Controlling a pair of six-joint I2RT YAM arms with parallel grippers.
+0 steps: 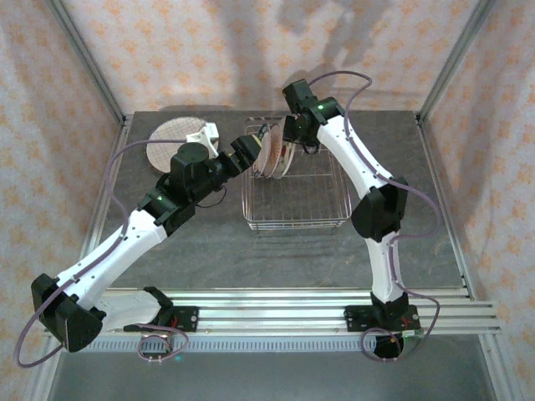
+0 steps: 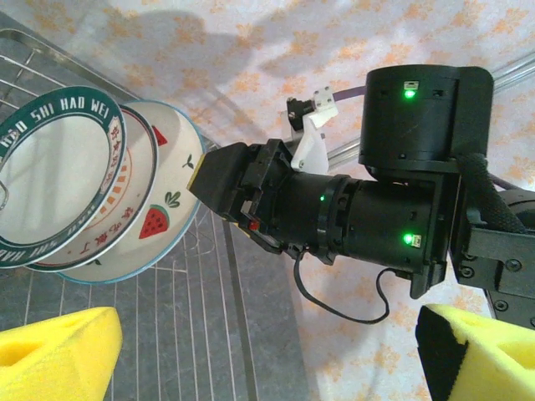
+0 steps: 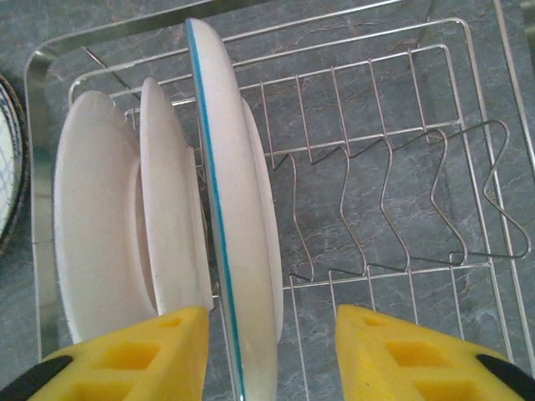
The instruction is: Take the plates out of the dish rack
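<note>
My right tool [image 3: 267, 322] straddles the blue-edged white ceramic plate [image 3: 238, 209] standing in the silver wire dish rack [image 3: 35, 209], yellow foam pads [image 3: 125, 351] not yet pinching. My left tool [image 2: 267, 359] hangs released. The next move, I judge, is to clench and lift straight up.

A robotics lab test cell: a white left arm [image 1: 117, 251] and right arm [image 1: 355, 163] bolted to an aluminium rail [image 1: 276, 302], bare aluminium frame posts [image 1: 84, 58], orange-patterned backdrop sheets [image 1: 209, 50] as walls, a wire dish rack [image 1: 326, 213] on a grey stone-look tabletop [image 1: 276, 259]
</note>
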